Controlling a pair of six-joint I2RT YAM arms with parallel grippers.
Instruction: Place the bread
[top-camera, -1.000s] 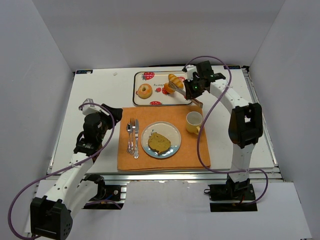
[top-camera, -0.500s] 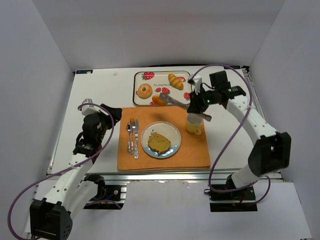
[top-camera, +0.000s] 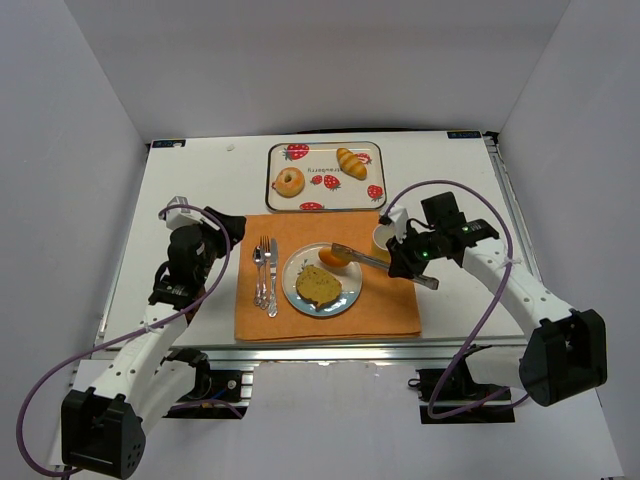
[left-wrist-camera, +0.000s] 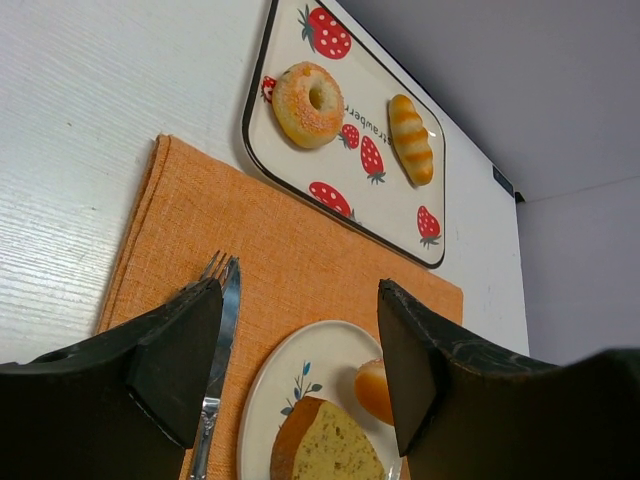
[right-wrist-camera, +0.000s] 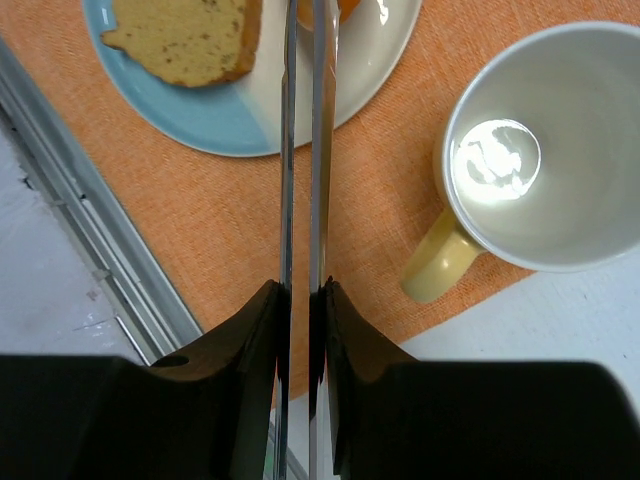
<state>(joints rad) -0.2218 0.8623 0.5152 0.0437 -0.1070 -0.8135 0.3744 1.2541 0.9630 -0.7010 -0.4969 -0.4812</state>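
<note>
Bread roll (top-camera: 337, 258): small, orange, glossy. Position: over far right rim of plate (top-camera: 350, 295), beside cake slice (top-camera: 318, 287); contact with plate unclear. Held in tips of tongs (top-camera: 365, 257). Right gripper (top-camera: 400, 263): clenched on tongs, right of plate. Left gripper (left-wrist-camera: 300, 350): jaws spread, empty, left of plate. Handling, judged: light, soft, smooth crust, slip-prone; pinch across middle, gentle squeeze.

- I see a small golden-orange roll (top-camera: 340, 257), pinched between the tips of the tongs (top-camera: 372, 259).
- It is at the far-right edge of the plate (top-camera: 350, 292), beside the loaf slice (top-camera: 317, 286).
</note>
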